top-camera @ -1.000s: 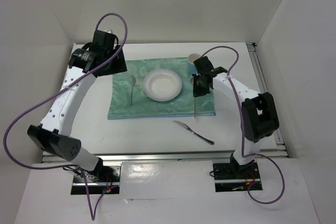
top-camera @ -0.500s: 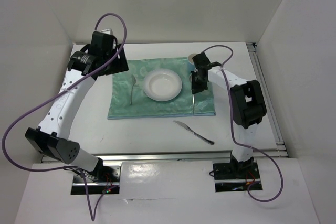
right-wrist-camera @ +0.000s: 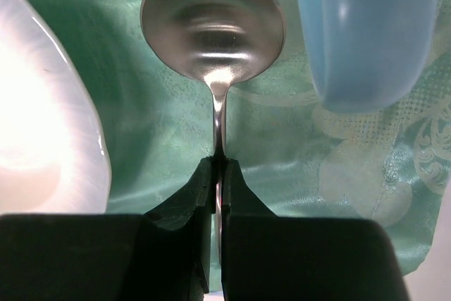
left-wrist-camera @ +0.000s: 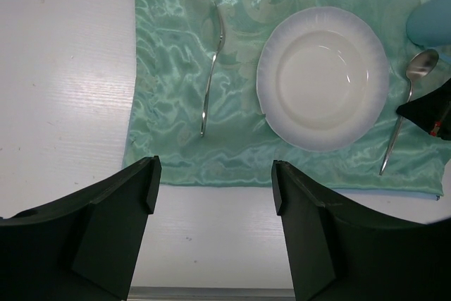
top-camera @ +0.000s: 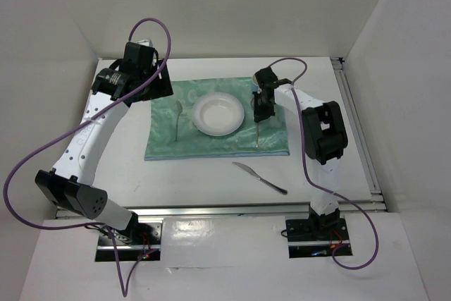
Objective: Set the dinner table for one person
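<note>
On the white dinner table [top-camera: 204, 177] lies a teal mat [top-camera: 211, 147] with a white plate [top-camera: 218, 114] in its middle and a fork [top-camera: 177, 119] to the plate's left. My right gripper [top-camera: 262, 109] is shut on the handle of a spoon [top-camera: 259, 132] just right of the plate. In the right wrist view the jaws [right-wrist-camera: 220, 167] pinch the handle below the spoon bowl [right-wrist-camera: 211, 22], above the mat. My left gripper [left-wrist-camera: 211, 188] stands open and empty over the table's far left, beside the mat [left-wrist-camera: 176, 139].
A knife [top-camera: 259, 177] lies on bare table in front of the mat's right end. A light blue cup [right-wrist-camera: 363, 29] stands at the mat's far right corner, close beside the spoon bowl. A metal rail [top-camera: 211, 209] runs along the near edge.
My right arm has folded in and carried the spoon a little left and farther onto the mat, nearer the plate. The left arm has barely moved.
</note>
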Robot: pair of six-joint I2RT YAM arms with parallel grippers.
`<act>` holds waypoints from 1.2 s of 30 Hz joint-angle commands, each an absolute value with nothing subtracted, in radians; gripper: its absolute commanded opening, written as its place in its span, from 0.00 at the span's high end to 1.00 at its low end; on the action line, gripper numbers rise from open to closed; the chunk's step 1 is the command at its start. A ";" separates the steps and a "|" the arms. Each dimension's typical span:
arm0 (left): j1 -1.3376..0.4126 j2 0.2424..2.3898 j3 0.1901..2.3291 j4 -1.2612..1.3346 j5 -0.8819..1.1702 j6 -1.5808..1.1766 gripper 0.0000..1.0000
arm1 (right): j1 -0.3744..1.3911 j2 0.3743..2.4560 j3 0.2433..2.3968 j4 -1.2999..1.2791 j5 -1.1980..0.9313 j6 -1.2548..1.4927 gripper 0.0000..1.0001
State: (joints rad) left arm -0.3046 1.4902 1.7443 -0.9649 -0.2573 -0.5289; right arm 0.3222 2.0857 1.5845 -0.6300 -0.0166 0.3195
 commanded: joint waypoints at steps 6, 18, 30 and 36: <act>-0.308 1.483 1.744 -0.950 -0.253 -0.528 0.18 | 0.333 2.079 1.634 -0.641 0.025 0.313 0.64; -0.308 1.453 1.744 -0.950 -0.244 -0.528 0.18 | 0.353 1.833 1.593 -0.673 0.067 0.313 0.55; -0.308 1.422 1.735 -0.950 -0.235 -0.528 0.18 | 0.627 1.468 1.065 -0.727 -0.071 0.153 0.40; -0.308 1.410 1.724 -0.950 -0.235 -0.528 0.18 | 0.680 1.543 1.065 -0.762 -0.020 0.132 0.40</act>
State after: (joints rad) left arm -0.3046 1.4483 1.7428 -0.9653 -0.2417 -0.5282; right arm 0.6788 1.5112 1.0550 -0.7452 -0.0494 0.1608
